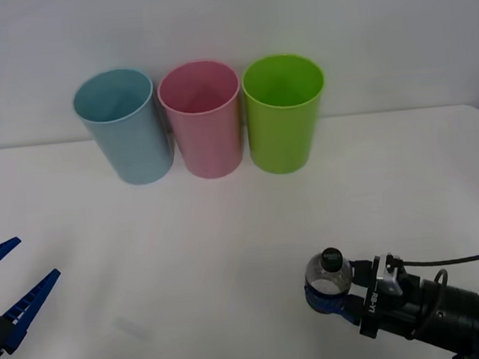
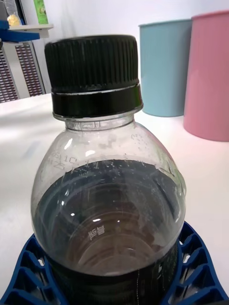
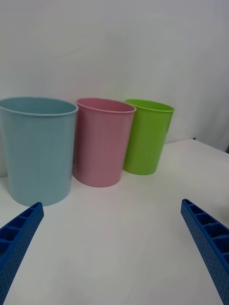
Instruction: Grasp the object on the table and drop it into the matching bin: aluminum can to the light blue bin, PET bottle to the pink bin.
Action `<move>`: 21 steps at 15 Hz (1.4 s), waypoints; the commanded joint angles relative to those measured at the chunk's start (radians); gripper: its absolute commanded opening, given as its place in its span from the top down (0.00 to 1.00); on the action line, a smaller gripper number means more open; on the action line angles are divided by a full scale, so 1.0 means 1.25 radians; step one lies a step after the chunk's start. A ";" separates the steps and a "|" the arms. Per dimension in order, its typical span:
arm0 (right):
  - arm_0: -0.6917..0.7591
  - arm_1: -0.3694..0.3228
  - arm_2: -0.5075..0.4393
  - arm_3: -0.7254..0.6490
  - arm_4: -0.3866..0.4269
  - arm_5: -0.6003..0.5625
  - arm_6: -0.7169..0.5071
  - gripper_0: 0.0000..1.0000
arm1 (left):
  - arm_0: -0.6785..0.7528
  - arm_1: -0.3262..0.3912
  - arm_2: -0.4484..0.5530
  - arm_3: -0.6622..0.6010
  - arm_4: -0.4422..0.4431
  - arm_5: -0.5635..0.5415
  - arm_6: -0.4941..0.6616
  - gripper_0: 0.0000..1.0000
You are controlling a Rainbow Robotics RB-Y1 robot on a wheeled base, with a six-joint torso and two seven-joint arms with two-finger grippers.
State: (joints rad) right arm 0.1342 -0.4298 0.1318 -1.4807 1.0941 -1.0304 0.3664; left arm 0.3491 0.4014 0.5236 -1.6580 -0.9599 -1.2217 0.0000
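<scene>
The right gripper [image 1: 329, 296] is clenched around the lower body of the PET bottle [image 1: 329, 274], its blue ribbed fingers [image 2: 193, 267] pressing on both sides of the dark label, probably because this wide part gives the best hold. The bottle is upright, low over the white table [image 1: 228, 231]; whether it touches it I cannot tell. It is clear, thin plastic with a ridged black cap [image 2: 93, 64]. Ahead of the gripper and well apart stands the smooth, tapered pink bin [image 1: 202, 119], between the light blue bin [image 1: 122, 127] and a lime green bin [image 1: 285, 111]. The left gripper [image 1: 11, 290] waits far aside, fingers spread.
</scene>
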 commanded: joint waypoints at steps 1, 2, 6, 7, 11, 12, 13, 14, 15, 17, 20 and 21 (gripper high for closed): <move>-0.021 -0.010 -0.001 -0.033 -0.008 0.003 -0.039 1.00 | 0.000 0.000 0.000 0.000 0.000 0.000 0.000 0.00; -0.028 -0.013 -0.001 -0.051 -0.008 0.007 -0.067 1.00 | 0.000 0.000 0.000 0.000 0.000 0.000 0.000 0.00; -0.035 -0.035 0.000 -0.155 -0.008 0.062 -0.169 1.00 | 0.000 0.000 0.000 0.000 0.000 0.000 0.000 0.00; -0.040 -0.041 0.001 -0.184 -0.008 0.070 -0.205 1.00 | 0.000 0.000 0.000 0.000 0.000 0.000 0.000 0.00; -0.064 -0.065 0.000 -0.260 -0.008 0.090 -0.320 1.00 | 0.000 0.000 0.000 0.000 0.000 0.000 0.000 0.00; -0.073 -0.070 0.000 -0.276 -0.008 0.098 -0.350 1.00 | 0.000 0.000 0.000 0.000 0.000 0.000 0.000 0.00; -0.080 -0.075 0.000 -0.299 -0.008 0.117 -0.385 1.00 | 0.000 0.000 0.000 0.000 0.000 0.000 0.000 0.00; -0.083 -0.081 0.003 -0.322 -0.001 0.144 -0.412 1.00 | 0.000 0.000 0.000 0.000 0.000 0.000 0.000 0.00; -0.085 -0.084 0.005 -0.347 0.005 0.176 -0.443 1.00 | 0.000 0.000 0.000 0.000 0.000 0.000 0.000 0.00; -0.102 -0.086 0.019 -0.384 0.027 0.233 -0.502 1.00 | 0.000 0.000 0.000 0.000 0.000 0.000 0.000 0.00; -0.147 -0.087 0.043 -0.390 0.028 0.292 -0.521 1.00 | 0.000 0.000 0.000 0.000 0.000 0.000 0.000 0.00; -0.164 -0.088 0.053 -0.390 0.028 0.314 -0.529 1.00 | 0.000 0.000 0.000 0.000 0.000 0.000 0.000 0.00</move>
State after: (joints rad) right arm -0.0557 -0.5388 0.1893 -1.9679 1.1287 -0.6570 -0.2883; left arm 0.3490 0.4014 0.5236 -1.6581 -0.9599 -1.2217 0.0000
